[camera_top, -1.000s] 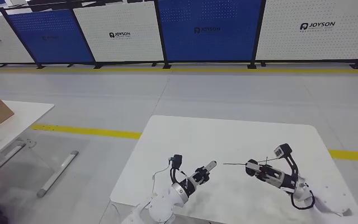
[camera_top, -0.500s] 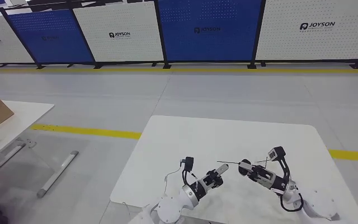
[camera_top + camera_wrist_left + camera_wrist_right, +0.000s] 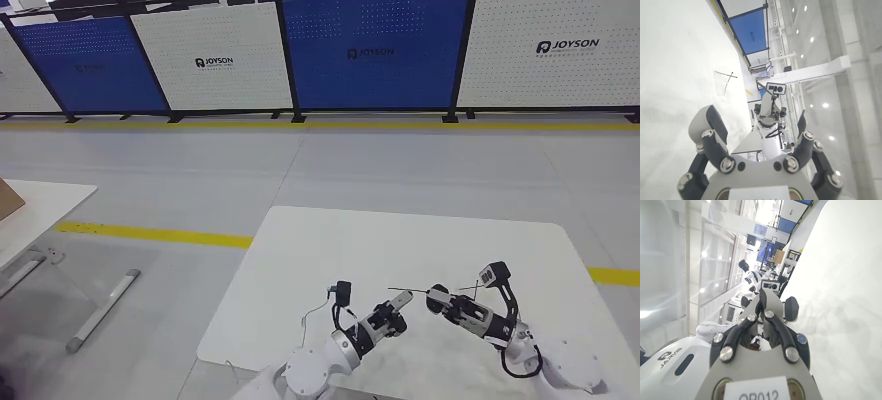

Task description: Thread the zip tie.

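Observation:
A thin black zip tie [image 3: 410, 292] sticks out level over the white table [image 3: 400, 240], and my right gripper [image 3: 435, 297] is shut on it. In the right wrist view the right gripper [image 3: 762, 295] has its fingers pressed together. My left gripper [image 3: 401, 304] stands open just below the tie's free end, a short way from the right gripper. In the left wrist view the left gripper [image 3: 759, 115] has its two dark pads spread wide, with the right arm's wrist [image 3: 768, 111] facing it between them.
Two more black zip ties [image 3: 728, 77] lie crossed on a clear sheet on the table beyond the right arm. The table's far half is bare white. Blue and white partition panels [image 3: 370, 55] stand across the floor behind.
Both grippers have closed in on each other: the left one moved right, and the right one with the zip tie moved left, then held still for the last half second.

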Tool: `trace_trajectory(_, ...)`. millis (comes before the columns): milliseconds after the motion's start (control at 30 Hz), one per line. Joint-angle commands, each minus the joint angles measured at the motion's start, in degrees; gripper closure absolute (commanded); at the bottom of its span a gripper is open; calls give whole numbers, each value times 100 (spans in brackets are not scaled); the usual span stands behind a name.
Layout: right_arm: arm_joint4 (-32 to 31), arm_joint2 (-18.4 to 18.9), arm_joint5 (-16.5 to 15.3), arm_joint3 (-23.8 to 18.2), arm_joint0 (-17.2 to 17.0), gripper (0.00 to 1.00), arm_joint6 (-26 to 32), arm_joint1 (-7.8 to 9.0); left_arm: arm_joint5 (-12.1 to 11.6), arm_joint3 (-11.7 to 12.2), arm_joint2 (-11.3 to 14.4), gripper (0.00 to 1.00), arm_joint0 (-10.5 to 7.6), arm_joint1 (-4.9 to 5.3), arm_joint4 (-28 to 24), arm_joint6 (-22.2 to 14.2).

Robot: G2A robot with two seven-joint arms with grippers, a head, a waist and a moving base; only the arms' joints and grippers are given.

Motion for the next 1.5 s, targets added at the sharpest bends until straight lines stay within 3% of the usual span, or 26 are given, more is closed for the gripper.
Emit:
trace_trajectory(0,0,0,0,0,0,100,0,0,13,131,82,0,-128,-47,48,381)
trace_trajectory(367,0,0,0,0,0,100,0,0,13,131,82,0,-128,-47,48,381)
trace_trajectory(500,0,0,0,0,0,100,0,0,-95,168,106,0,-208,-101,-315,407)
trace_trajectory(800,-7,0,10,-5,-6,100,-28,-1,-157,216,141,0,-244,-126,-345,489)
trace_trajectory(1000,-187,-49,234,-163,-33,100,-193,-14,-368,352,206,0,-277,-161,-65,688)
trace_trajectory(1067,-172,-46,239,-173,-37,100,-199,-16,-346,435,247,3,-311,-179,-1,712)
trace_trajectory(1467,-172,-46,239,-173,-37,100,-199,-16,-392,415,236,0,-306,-182,112,708)
